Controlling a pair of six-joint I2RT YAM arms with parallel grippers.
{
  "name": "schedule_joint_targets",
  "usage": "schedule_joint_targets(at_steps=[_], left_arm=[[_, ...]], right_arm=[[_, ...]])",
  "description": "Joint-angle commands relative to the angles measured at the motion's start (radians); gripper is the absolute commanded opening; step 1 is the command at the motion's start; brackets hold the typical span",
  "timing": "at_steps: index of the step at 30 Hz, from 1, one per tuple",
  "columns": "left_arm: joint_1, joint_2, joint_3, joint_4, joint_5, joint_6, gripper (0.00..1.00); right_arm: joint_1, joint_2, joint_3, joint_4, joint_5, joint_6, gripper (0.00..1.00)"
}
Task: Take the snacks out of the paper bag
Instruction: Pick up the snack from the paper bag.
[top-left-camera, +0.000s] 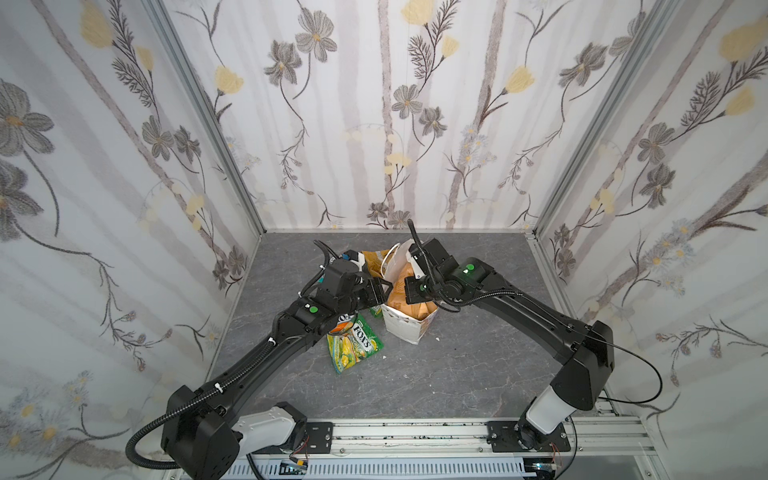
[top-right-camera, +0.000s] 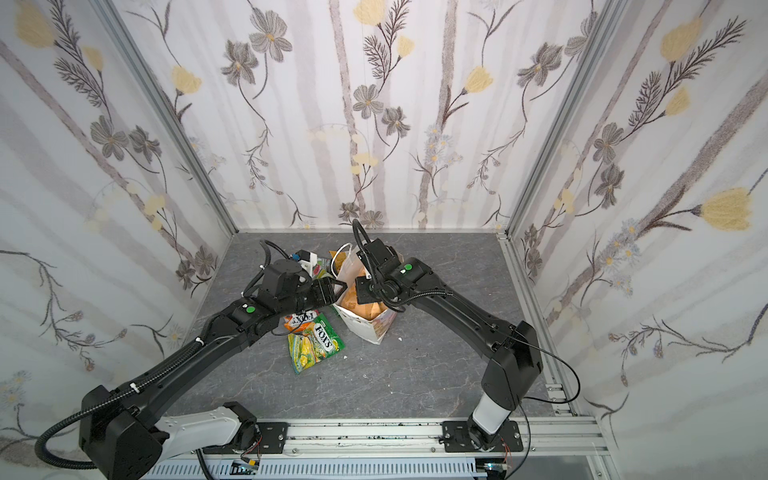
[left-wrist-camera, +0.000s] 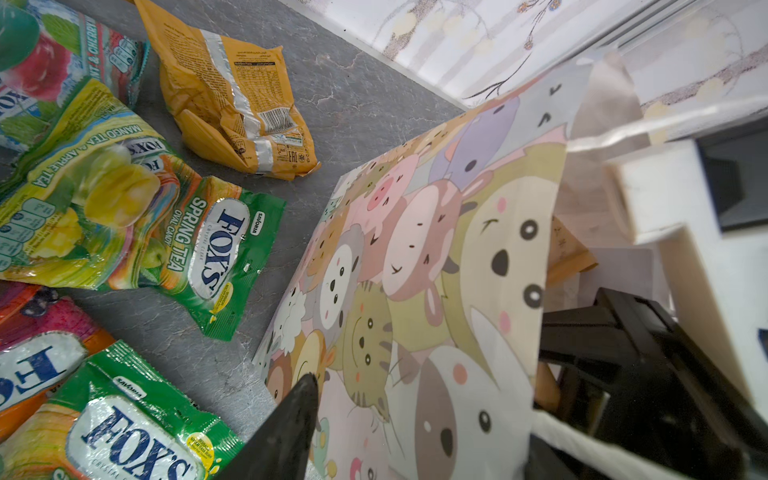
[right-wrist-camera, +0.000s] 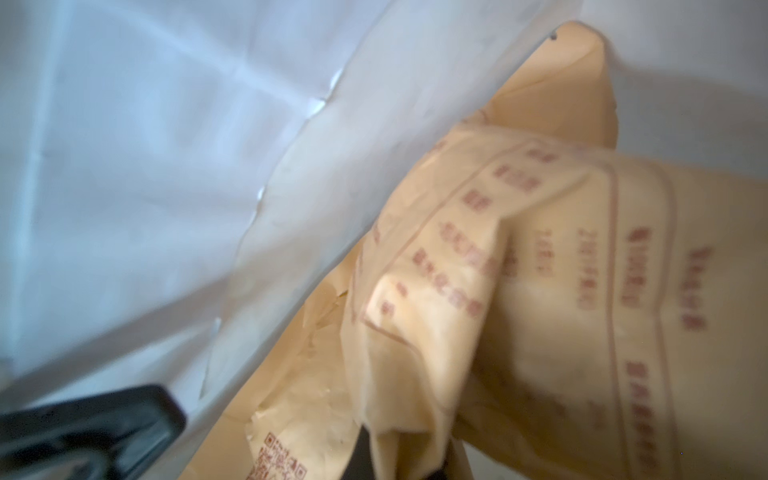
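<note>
Mostly, the snacks (top-left-camera: 353, 345) have been taken out and lie on the table (top-left-camera: 457, 365) at the bag's (top-left-camera: 409, 328) nine to eleven o'clock; one pouch (right-wrist-camera: 540, 291) is left inside. The right gripper (right-wrist-camera: 399, 465) is seen clamped on it only in its wrist view; the left gripper (top-left-camera: 382, 289) is spread open astride the bag wall.

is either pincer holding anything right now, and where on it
The right pincer is shut on the tan pouch inside the paper bag, pinching a crumpled fold. The left pincer straddles the bag's wall, open.
</note>
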Motion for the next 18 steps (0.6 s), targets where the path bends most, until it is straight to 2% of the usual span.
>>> schedule_joint_targets(at_steps=[1, 7, 18], left_arm=[[0.002, 0.002, 0.017, 0.020, 0.009, -0.013, 0.63], [0.002, -0.003, 0.029, 0.009, 0.011, -0.012, 0.69], [0.009, 0.049, 0.097, -0.014, 0.000, -0.001, 0.69]], right_arm=[[-0.009, -0.005, 0.008, 0.029, 0.009, 0.010, 0.00], [-0.011, -0.014, 0.025, 0.032, -0.004, 0.016, 0.00], [-0.038, -0.044, 0.031, 0.079, -0.118, 0.024, 0.00]])
